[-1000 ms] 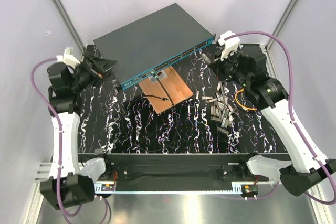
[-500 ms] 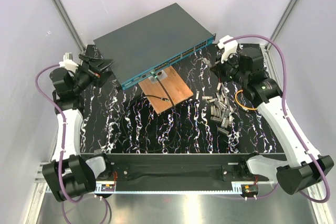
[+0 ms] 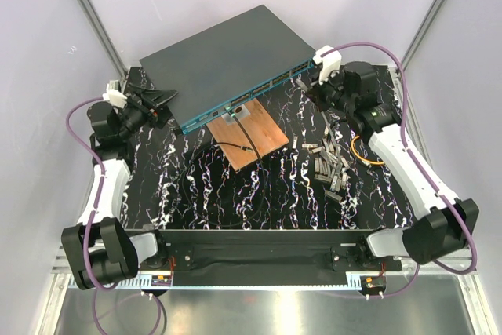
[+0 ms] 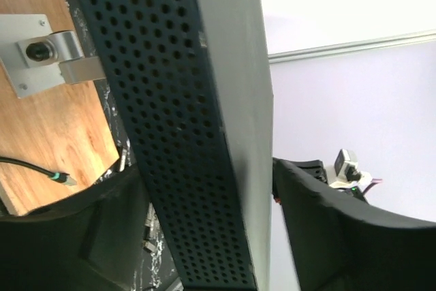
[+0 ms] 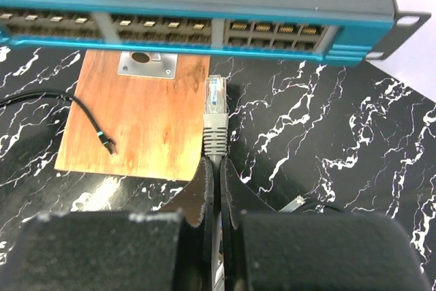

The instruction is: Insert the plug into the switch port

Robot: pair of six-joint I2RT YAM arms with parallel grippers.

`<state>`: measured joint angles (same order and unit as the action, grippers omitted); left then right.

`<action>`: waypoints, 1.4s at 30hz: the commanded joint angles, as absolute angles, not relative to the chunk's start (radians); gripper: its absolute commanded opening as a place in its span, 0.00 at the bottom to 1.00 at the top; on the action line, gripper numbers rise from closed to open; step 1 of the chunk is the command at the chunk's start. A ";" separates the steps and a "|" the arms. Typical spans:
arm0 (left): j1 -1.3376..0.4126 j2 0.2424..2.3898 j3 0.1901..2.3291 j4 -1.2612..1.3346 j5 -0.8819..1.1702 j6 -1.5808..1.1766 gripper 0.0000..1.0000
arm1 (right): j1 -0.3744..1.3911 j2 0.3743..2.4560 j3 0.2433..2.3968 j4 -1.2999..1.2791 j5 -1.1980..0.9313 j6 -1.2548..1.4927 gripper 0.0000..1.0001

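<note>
The switch (image 3: pixel 227 52) lies at the back of the table, dark grey on top, its teal front edge with a row of ports (image 5: pixel 204 28) facing the arms. My right gripper (image 5: pixel 218 165) is shut on the grey cable just behind the plug (image 5: pixel 215 110). The plug's clear tip points at the port row and stops a little short of it, above the edge of the wooden board. In the top view the right gripper (image 3: pixel 314 84) is at the switch's front right. My left gripper (image 3: pixel 155 98) is open, its jaws astride the switch's perforated left end (image 4: pixel 170 134).
A small wooden board (image 3: pixel 252 135) with a metal bracket (image 5: pixel 146 65) lies right in front of the switch, a thin black cable (image 5: pixel 102 138) across it. Several loose grey connectors (image 3: pixel 328 161) and an orange cable loop (image 3: pixel 362 151) lie at the right.
Both arms have closed in on the switch: the left gripper moved right onto its left end, and the right gripper carried the plug down towards the front edge.
</note>
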<state>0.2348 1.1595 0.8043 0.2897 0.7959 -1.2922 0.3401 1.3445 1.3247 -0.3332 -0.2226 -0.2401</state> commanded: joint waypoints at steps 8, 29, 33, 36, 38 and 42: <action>0.193 1.163 0.802 0.426 0.770 -1.312 0.31 | 0.336 1.428 1.497 -0.314 -0.163 -0.242 0.00; 0.179 1.166 0.804 0.439 0.752 -1.333 0.00 | 0.337 1.445 1.522 -0.422 -0.137 -0.202 0.00; 0.178 1.169 0.808 0.436 0.750 -1.333 0.00 | 0.341 1.459 1.545 -0.430 -0.127 -0.201 0.00; 0.176 1.170 0.810 0.433 0.753 -1.333 0.00 | 0.347 1.466 1.552 -0.442 -0.127 -0.207 0.00; 0.176 1.170 0.810 0.430 0.752 -1.330 0.00 | 0.350 1.466 1.555 -0.445 -0.135 -0.206 0.00; 0.175 1.173 0.810 0.428 0.753 -1.330 0.00 | 0.354 1.470 1.557 -0.437 -0.135 -0.206 0.00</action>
<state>0.2195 1.1717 0.7910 0.2935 0.7631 -1.3521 0.3443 1.4681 1.5120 -0.4583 -0.1474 -0.2119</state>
